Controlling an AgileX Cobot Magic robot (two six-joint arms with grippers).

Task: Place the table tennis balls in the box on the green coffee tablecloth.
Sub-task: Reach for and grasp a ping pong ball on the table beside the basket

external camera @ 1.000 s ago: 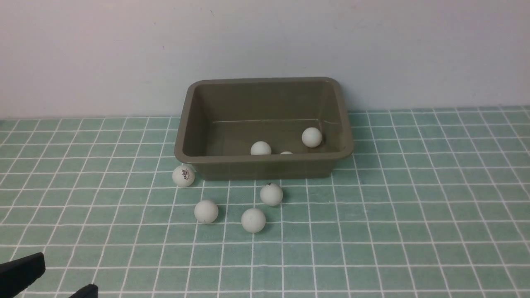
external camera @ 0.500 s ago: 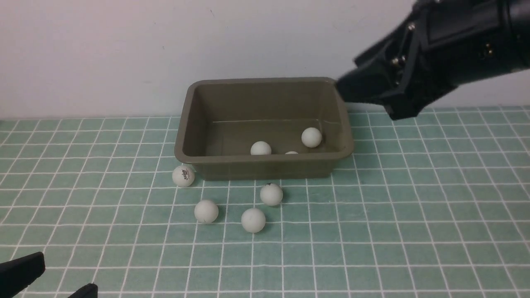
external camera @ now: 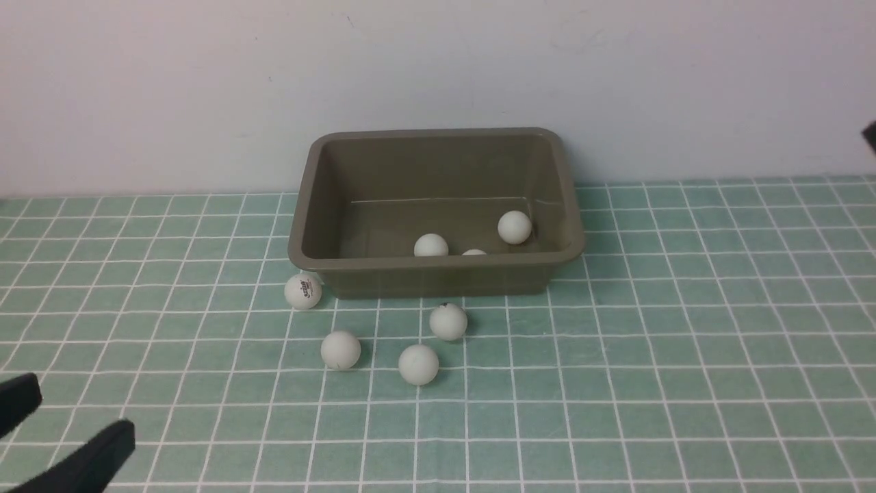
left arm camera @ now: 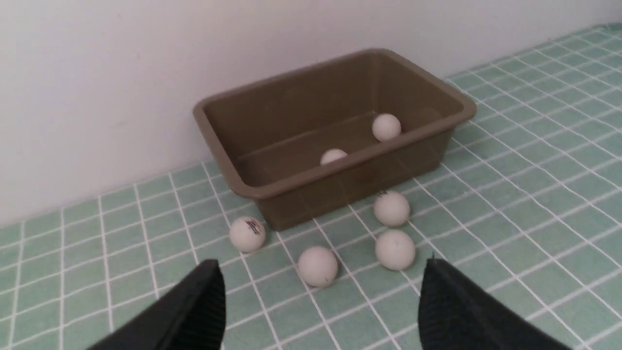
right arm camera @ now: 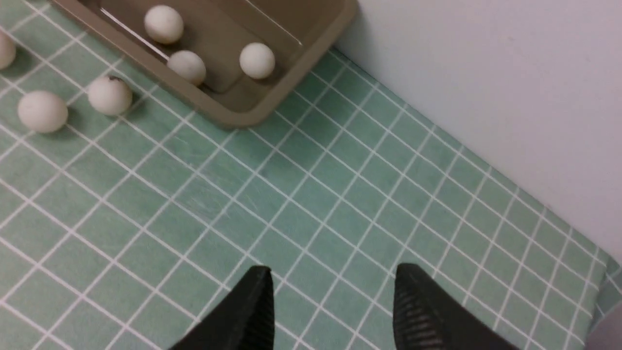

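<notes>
The olive-brown box (external camera: 438, 260) stands at the back of the green coffee tablecloth (external camera: 684, 342), against the wall. Three table tennis balls lie inside it (external camera: 514, 226) (external camera: 431, 244) (external camera: 473, 252). Several more rest on the cloth in front: a logo ball (external camera: 303, 291) at the box's left corner, and plain ones (external camera: 341, 350) (external camera: 448, 322) (external camera: 418, 364). My left gripper (external camera: 82, 407) (left arm camera: 320, 263) hangs open and empty at the near left, short of these balls. My right gripper (right arm camera: 335, 269) is over bare cloth right of the box, its fingers apart with nothing between them.
A plain pale wall runs directly behind the box. A dark sliver of my right arm (external camera: 870, 137) shows at the far right edge of the front view. The cloth's edge (right arm camera: 602, 277) falls away at the far right.
My right arm, in front of the box's right corner half a second ago, has withdrawn to the right, almost out of the front view. The left gripper has shifted forward a little.
</notes>
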